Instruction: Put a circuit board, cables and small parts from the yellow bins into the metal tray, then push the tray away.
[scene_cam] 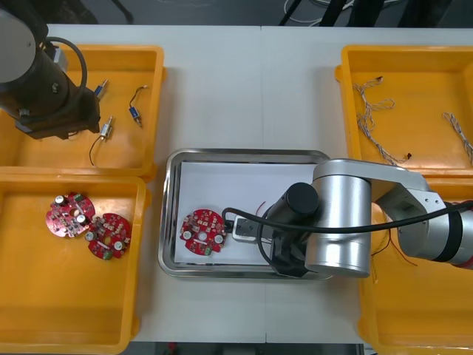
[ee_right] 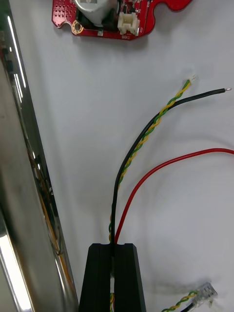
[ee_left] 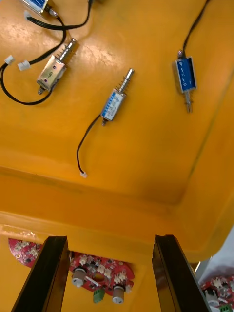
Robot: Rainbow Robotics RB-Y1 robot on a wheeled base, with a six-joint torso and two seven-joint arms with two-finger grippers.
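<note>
My right gripper (ee_right: 113,251) is shut on a bundle of cables (ee_right: 146,141): a black one, a red one and a twisted yellow and green pair. The bundle trails over the white floor of the metal tray (scene_cam: 171,214) toward a red circuit board (ee_right: 117,14). That circuit board (scene_cam: 203,231) lies at the tray's left side, and the right arm (scene_cam: 336,218) covers the tray's right front corner. My left gripper (ee_left: 111,273) hangs open over the far left yellow bin (scene_cam: 151,81), above several small metal parts (ee_left: 117,100) with thin black leads.
The near left bin (scene_cam: 29,296) holds two more red boards (scene_cam: 68,214). Twisted cables (scene_cam: 377,111) lie in the far right bin (scene_cam: 414,55). The tray's shiny wall (ee_right: 19,195) stands close beside my right fingers.
</note>
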